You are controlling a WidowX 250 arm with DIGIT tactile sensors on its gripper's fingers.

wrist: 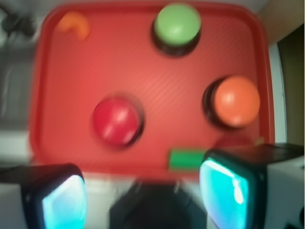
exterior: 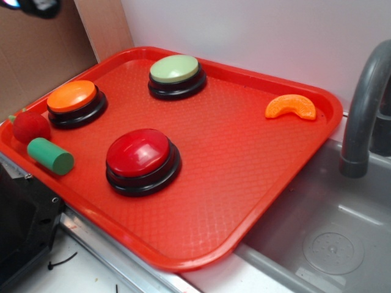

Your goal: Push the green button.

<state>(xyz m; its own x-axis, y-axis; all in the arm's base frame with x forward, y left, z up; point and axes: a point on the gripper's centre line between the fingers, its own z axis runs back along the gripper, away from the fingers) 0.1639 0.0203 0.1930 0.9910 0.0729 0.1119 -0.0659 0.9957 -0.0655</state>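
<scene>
Gripper (wrist: 143, 200) high above, pointing down, jaws spread apart, holding nothing

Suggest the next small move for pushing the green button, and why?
Probably advance toward the tray's far side. In the wrist view the green button sits far ahead at the top, with the red button between, and the open fingers are back by the near rim, touching nothing.

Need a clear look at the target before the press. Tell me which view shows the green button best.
The exterior view: the green button is sharp there, its pale domed top and black ring base visible at the tray's far side. The wrist view also shows the whole button, unobstructed near the top edge, but blurred.
</scene>
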